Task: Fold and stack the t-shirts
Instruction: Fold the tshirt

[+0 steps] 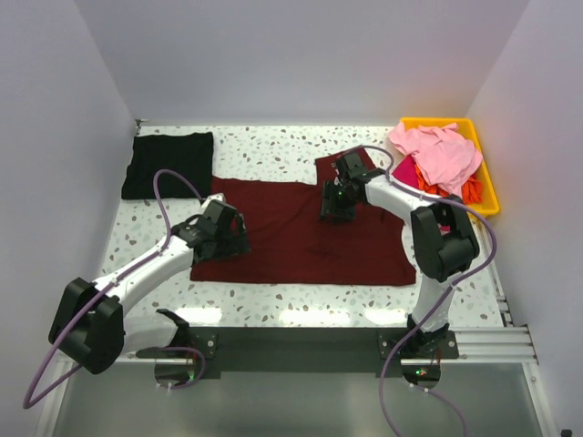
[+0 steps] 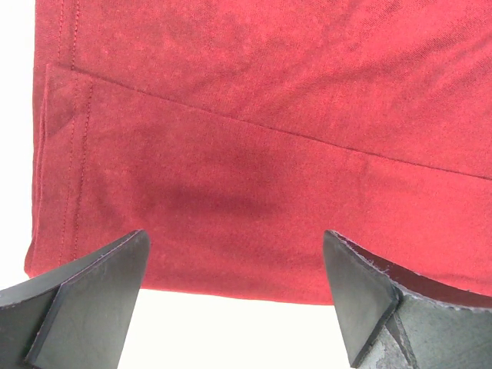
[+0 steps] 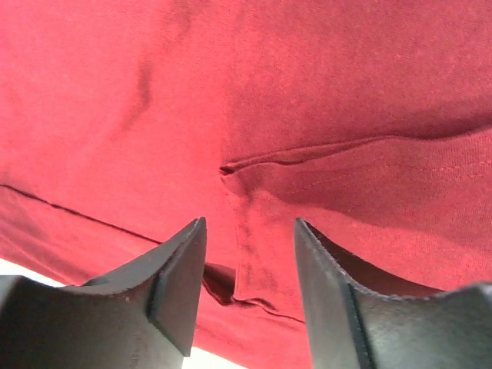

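The large dark maroon t-shirt [image 1: 291, 238] lies spread flat in the middle of the table. My left gripper [image 1: 221, 242] hovers over its left edge, jaws wide open and empty; in the left wrist view [image 2: 238, 288] the shirt's hem [image 2: 231, 200] runs between the fingers [image 2: 92, 300]. My right gripper [image 1: 334, 209] is low over the shirt's back right part by the sleeve, open, with a raised fold of maroon cloth [image 3: 269, 254] between its fingers [image 3: 177, 284]. A folded black t-shirt [image 1: 169, 164] lies at the back left.
A yellow plastic bin [image 1: 487, 187] stands at the back right, holding a light pink t-shirt [image 1: 439, 150] on top of magenta [image 1: 406, 171] and orange [image 1: 472, 189] ones. White walls close in the table on three sides.
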Motion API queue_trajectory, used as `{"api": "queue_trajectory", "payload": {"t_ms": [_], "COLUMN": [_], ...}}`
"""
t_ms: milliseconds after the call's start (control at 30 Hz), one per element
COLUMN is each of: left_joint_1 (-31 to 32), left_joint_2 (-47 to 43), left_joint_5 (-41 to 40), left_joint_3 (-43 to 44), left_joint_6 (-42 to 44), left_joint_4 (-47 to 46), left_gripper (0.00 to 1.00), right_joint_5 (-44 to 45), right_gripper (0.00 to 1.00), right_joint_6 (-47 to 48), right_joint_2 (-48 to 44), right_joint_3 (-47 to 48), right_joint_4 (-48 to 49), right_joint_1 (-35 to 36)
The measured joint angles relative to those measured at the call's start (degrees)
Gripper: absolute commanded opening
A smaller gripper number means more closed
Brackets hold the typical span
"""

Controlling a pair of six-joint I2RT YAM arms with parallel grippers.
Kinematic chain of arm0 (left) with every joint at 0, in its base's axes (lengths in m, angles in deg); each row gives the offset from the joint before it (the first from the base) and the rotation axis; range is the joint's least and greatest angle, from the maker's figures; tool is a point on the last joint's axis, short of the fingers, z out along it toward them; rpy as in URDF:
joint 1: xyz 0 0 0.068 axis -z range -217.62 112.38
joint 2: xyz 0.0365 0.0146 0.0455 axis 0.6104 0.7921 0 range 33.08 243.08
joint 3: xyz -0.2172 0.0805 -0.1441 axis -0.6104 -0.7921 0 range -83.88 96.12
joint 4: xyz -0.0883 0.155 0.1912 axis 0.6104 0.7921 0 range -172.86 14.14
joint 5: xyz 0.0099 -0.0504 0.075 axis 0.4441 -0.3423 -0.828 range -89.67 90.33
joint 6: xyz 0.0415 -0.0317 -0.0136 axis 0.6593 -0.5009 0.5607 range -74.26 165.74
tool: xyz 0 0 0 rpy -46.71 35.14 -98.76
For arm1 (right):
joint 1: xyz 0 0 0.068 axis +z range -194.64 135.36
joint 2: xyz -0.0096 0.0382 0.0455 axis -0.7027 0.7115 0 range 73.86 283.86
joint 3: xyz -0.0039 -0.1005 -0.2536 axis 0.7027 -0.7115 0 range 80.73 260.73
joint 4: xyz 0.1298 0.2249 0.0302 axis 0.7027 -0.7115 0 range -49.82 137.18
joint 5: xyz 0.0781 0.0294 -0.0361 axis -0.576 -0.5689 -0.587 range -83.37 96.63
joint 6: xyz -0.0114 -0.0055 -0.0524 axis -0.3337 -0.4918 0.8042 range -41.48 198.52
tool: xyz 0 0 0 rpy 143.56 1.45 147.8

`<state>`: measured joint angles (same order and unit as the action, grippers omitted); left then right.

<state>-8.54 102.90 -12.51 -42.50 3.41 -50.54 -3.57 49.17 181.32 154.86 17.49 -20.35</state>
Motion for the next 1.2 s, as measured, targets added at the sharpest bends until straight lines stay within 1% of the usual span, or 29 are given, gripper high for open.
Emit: {"api": "queue_trajectory", "payload": {"t_ms": [67,200,367,500,733,867,967,1200], "left_joint_1": [0.0,0.0,0.0,0.0,0.0,0.0,0.02,0.37], "left_joint_2": [0.0,0.0,1.25,2.16,5.68,8.94,10.25,6.91], "left_joint_5": [0.0,0.02,0.02,0.07,0.07,0.0,-0.7,-1.77], "left_joint_3": [0.0,-0.04,-0.17,-0.57,-1.05,-2.78,-5.11,-9.6], "left_joint_6": [-0.02,0.0,0.11,1.2,3.89,4.46,4.35,3.02], "left_joint_4": [-0.02,-0.2,-2.36,-5.62,-15.17,-19.71,-21.38,-26.21], "left_gripper": [1.0,1.0,1.0,1.0,1.0,1.0,1.0,1.0], "right_joint_5": [-0.13,-0.04,0.48,2.4,5.75,7.04,7.69,7.85], "right_gripper": [0.57,0.59,0.62,0.66,0.72,0.72,0.72,0.72], "right_joint_6": [-0.13,-0.2,-0.2,0.02,0.24,0.24,0.02,-0.7], "right_joint_2": [-0.07,-1.66,-7.8,-11.23,-11.65,-11.65,-12.33,-16.9], "right_joint_3": [0.0,-0.02,-2.82,-6.75,-13.6,-16.7,-18.56,-24.63], "right_joint_4": [0.37,0.37,0.79,1.03,0.98,1.42,2.4,6.71], "right_joint_1": [0.04,0.04,0.04,0.02,-0.68,-1.51,-1.84,-1.86]}}
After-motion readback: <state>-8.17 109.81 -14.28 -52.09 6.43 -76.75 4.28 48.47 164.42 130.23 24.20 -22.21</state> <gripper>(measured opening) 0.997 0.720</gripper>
